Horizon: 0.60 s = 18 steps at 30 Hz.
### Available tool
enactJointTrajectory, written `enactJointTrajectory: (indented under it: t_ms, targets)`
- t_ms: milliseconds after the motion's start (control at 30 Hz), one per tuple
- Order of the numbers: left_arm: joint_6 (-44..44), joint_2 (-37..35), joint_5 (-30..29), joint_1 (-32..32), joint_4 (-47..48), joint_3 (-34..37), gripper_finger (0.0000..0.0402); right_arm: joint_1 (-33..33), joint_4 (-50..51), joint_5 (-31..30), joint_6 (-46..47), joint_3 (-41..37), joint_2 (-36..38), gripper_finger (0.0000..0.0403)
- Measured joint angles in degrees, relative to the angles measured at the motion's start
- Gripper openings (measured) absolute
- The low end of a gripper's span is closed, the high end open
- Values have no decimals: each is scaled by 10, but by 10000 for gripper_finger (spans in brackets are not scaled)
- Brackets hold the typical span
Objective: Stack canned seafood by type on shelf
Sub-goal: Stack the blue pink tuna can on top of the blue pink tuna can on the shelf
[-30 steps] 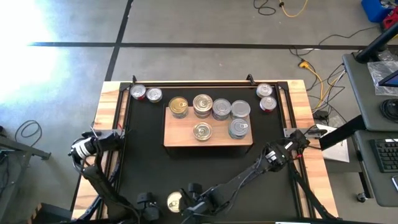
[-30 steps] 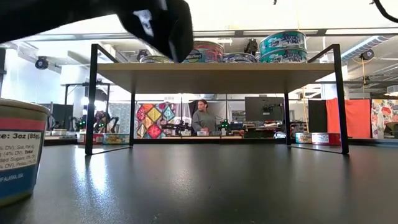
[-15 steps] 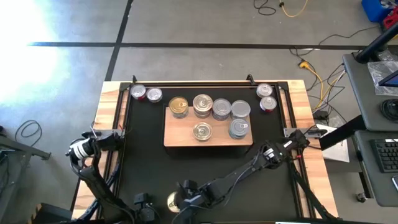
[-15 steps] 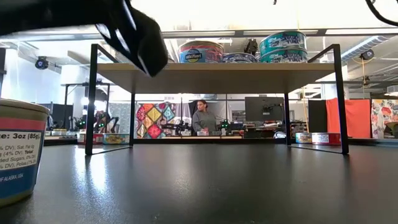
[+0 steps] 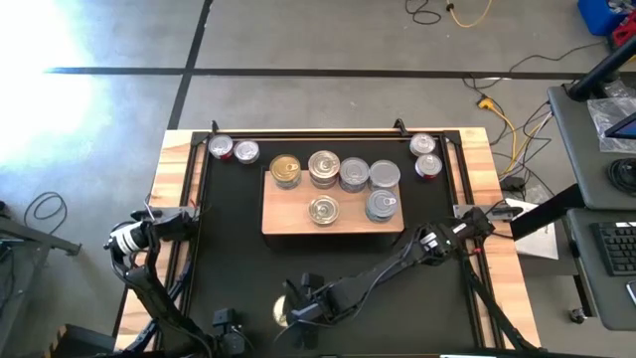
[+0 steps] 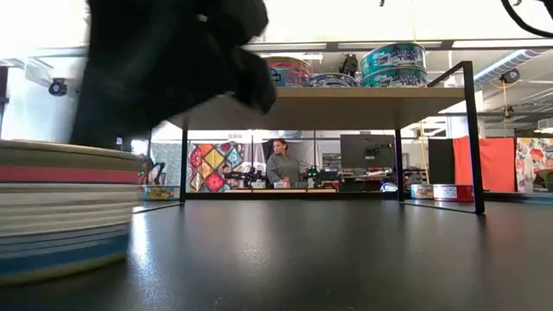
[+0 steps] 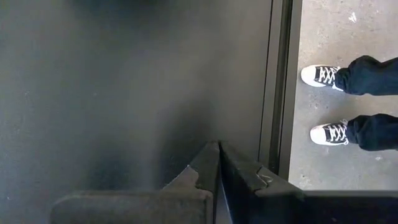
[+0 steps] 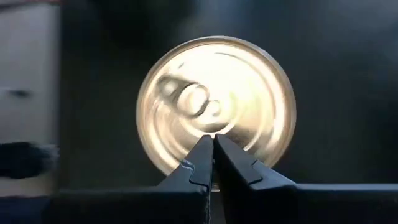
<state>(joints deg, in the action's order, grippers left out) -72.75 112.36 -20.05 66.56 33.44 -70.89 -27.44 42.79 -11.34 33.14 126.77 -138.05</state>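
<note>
Black mat (image 5: 229,239) carries the shelf (image 5: 288,214) at centre-rear, more than six tins on it; tin pairs on the mat at both rear corners. Right gripper (image 8: 212,146), fingers pressed together, holds nothing, directly above a gold-lidded tin (image 8: 249,81) at the front edge. Left gripper (image 7: 219,149) pressed together, front-left.
</note>
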Motion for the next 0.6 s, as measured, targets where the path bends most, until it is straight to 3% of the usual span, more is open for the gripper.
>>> enactJointTrajectory:
  t_ms: [167, 233, 600]
  targets:
    - [1, 0, -8, 0, 7, 0, 0, 0, 108, -115, -9, 54, 9, 12]
    - [2, 0, -13, 1, 15, 0, 0, -4, 122, -133, -4, 69, 16, 12]
    - [151, -55, -49, -45, 103, 42, 0, -58, 128, -105, 107, 27, 11, 12]
